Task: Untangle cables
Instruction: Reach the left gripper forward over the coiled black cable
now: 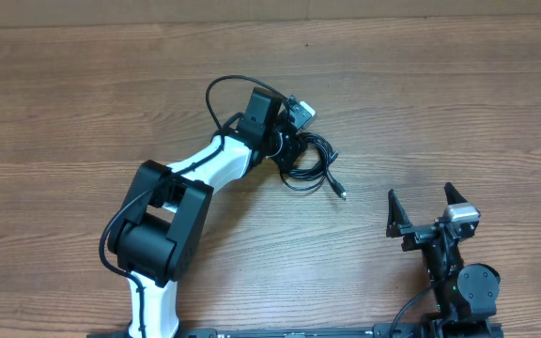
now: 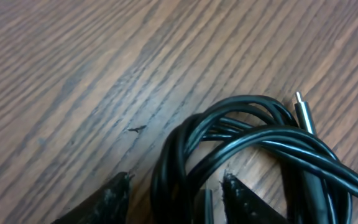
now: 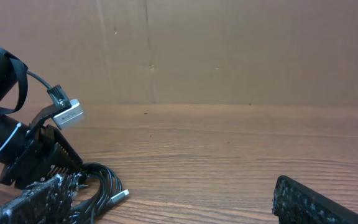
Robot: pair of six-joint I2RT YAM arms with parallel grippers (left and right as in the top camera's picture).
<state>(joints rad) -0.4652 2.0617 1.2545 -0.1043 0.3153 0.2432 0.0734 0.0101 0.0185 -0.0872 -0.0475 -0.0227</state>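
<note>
The cables (image 1: pixel 310 161) lie as one small coiled black bundle on the wooden table, with a plug end (image 1: pixel 343 194) trailing toward the front right. My left gripper (image 2: pixel 178 180) is down over the bundle's left side. Its jaws straddle a few strands (image 2: pixel 173 162), with a gap on each side, and nothing is clamped. A silver-tipped plug (image 2: pixel 303 112) sticks out at the coil's far right. My right gripper (image 1: pixel 421 192) stands wide open near the front right, empty and well apart from the cables (image 3: pixel 101 180).
My white and black left arm (image 1: pixel 205 169) stretches from the front edge to the bundle, its own thick wire looping above the wrist (image 1: pixel 219 89). A brown cardboard wall (image 3: pixel 229 50) closes off the back of the table (image 1: pixel 458 84).
</note>
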